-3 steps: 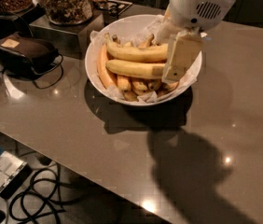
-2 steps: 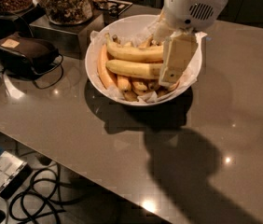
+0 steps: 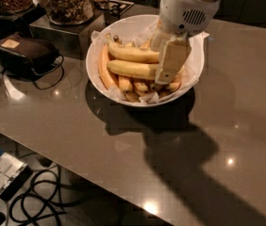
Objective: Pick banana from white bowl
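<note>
Pincer (image 3: 165, 72) — lower now, aslant over banana (image 3: 130, 69)

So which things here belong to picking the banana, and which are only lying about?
Job: long thick pale yellow banana; large round white bowl; gripper, low over bowl's right side.
Lying about: glass jars of brown snacks; dark brown pouch; short orange-yellow bananas.
</note>
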Controlling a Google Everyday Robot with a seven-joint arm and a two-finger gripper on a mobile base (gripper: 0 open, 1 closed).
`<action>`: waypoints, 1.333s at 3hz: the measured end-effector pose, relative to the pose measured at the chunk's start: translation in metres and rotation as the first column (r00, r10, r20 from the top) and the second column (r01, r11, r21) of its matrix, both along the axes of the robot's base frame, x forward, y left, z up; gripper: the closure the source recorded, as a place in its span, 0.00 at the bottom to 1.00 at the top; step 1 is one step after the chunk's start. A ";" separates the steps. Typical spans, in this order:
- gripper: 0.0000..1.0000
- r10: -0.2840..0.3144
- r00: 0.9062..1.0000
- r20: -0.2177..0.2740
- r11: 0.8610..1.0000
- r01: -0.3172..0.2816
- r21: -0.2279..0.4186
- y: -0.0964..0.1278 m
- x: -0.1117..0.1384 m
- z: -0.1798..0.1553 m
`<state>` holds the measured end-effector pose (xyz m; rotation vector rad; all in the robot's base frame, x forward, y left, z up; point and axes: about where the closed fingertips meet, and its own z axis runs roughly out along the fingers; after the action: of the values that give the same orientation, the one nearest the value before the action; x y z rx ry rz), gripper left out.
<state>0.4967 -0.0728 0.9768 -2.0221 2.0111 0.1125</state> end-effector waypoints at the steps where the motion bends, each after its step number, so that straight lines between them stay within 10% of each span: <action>1: 0.43 -0.003 1.000 -0.007 1.000 0.003 -0.002 0.000 0.003 -0.004; 4: 0.45 -0.021 0.999 -0.030 1.000 0.020 -0.024 -0.005 0.017 -0.020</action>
<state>0.5136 -0.0773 0.9573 -2.0249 2.0606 0.1165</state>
